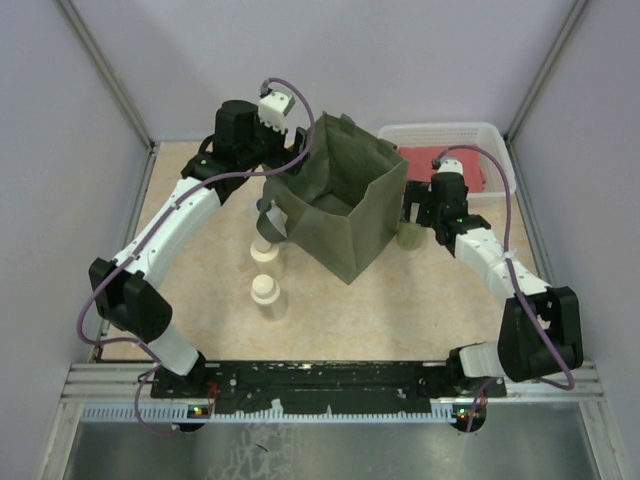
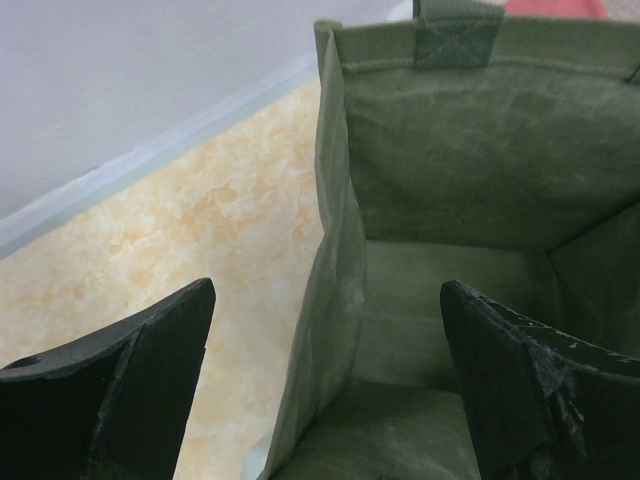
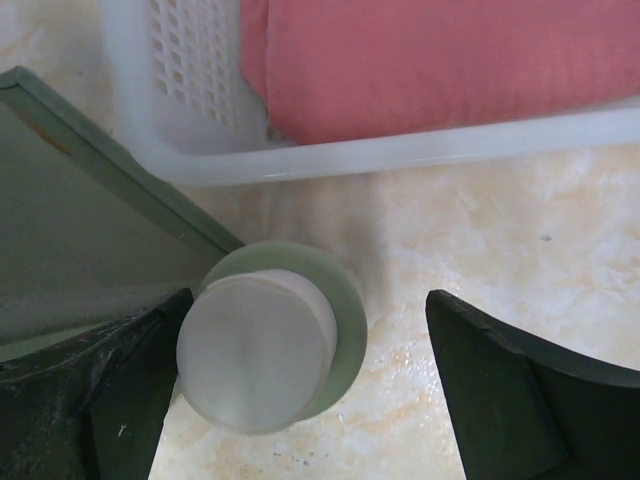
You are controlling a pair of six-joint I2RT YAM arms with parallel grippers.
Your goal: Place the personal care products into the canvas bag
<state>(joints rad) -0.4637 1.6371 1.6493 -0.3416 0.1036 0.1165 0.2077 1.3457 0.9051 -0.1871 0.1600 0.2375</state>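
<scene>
**Right gripper (image 3: 310, 310) spread about the pale bottle (image 3: 270, 340); left gripper (image 2: 328, 290) astride the bag wall**

The right wrist view looks down on the pale bottle's round top. It stands on the table between wide-apart fingers, close against the finger on the bag side and well apart from the other. The canvas bag (image 3: 80, 200) is just beside it, and the white basket (image 3: 200, 60) with the red cloth (image 3: 430, 60) lies beyond.

From above, much of that bottle's green body shows under the gripper.

The left wrist view shows what the overhead cannot: the left fingers are spread, one over the table outside the bag and one inside it.

Only the top view shows the two cream-capped bottles (image 1: 265, 250) (image 1: 268, 295) upright left of the bag. A handle strap hangs down its wall.
</scene>
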